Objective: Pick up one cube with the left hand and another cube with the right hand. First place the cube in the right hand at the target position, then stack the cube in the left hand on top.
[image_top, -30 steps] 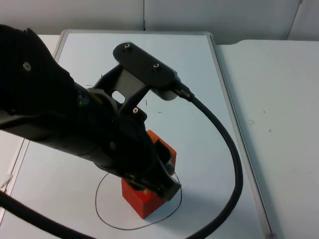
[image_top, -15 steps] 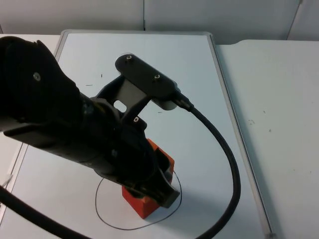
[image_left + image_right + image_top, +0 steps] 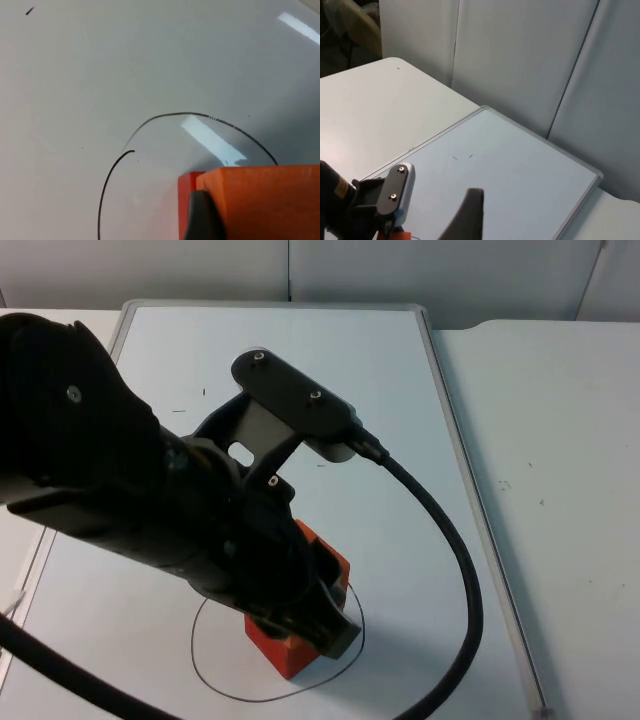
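Top view: the left gripper (image 3: 312, 615) is low over the drawn circle (image 3: 205, 665) on the whiteboard (image 3: 390, 370), closed on an orange cube (image 3: 325, 558) stacked upon a red cube (image 3: 280, 648) inside the circle.

Left wrist view: the orange cube (image 3: 265, 200) is between the fingers.

Right wrist view: the right gripper (image 3: 465, 217) waits high up, well short of the whiteboard's far edge (image 3: 540, 140); I cannot tell if it is open.

We see two cubes stacked inside the drawn circle (image 3: 205, 660) on the whiteboard. The orange cube (image 3: 322, 558) sits on top, between the left gripper's (image 3: 312, 620) fingers. The red cube (image 3: 283, 648) rests beneath it, below the fingertips, on the board, its edges slightly offset from the orange one.
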Tool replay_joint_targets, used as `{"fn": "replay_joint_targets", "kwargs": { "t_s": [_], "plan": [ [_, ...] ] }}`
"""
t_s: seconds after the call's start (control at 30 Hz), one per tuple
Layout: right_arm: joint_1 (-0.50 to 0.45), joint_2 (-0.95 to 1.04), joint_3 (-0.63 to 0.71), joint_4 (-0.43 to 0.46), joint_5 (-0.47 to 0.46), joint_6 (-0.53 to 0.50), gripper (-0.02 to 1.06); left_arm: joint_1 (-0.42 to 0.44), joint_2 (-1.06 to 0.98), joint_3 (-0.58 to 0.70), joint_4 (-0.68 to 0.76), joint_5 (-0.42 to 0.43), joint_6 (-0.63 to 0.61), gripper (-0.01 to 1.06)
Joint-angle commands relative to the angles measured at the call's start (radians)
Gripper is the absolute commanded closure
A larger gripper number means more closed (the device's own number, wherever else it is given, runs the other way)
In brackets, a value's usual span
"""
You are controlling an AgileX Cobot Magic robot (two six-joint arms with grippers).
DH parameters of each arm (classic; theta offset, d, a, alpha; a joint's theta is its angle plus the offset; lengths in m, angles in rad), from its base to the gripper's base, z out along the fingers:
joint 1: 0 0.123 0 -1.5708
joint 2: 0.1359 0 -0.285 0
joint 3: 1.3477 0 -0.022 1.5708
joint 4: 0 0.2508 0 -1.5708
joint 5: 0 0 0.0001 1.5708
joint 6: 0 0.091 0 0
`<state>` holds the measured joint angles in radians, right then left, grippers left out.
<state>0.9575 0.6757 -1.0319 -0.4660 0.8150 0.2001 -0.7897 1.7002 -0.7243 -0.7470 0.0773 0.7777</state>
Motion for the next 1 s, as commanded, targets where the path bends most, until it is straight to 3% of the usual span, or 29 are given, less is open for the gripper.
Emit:
{"fn": "replay_joint_targets", "kwargs": {
  "t_s": [0.0, 0.03, 0.17, 0.3, 0.57, 0.97],
  "plan": [
    [0.005, -0.002, 0.005, 0.000, -0.006, 0.007, 0.18, -0.007, -0.001, 0.002, -0.006, -0.004, -0.010, 0.72],
    [0.005, -0.002, 0.005, 0.000, -0.006, 0.007, 0.18, -0.007, -0.001, 0.002, -0.006, -0.004, -0.010, 0.72],
    [0.005, -0.002, 0.005, 0.000, -0.006, 0.009, 0.18, -0.007, -0.001, 0.002, -0.006, -0.016, -0.010, 0.39],
    [0.005, -0.002, 0.005, 0.000, -0.006, 0.009, 0.18, -0.007, -0.001, 0.002, -0.006, -0.021, -0.010, 0.30],
    [0.005, -0.002, 0.005, 0.000, -0.006, 0.009, 0.18, -0.007, -0.070, 0.000, -0.006, -0.005, -0.010, 0.29],
    [0.005, -0.002, 0.005, 0.000, -0.035, 0.009, 0.18, -0.007, -0.445, -0.172, 0.052, 0.211, -0.003, 0.29]
  ]
}}
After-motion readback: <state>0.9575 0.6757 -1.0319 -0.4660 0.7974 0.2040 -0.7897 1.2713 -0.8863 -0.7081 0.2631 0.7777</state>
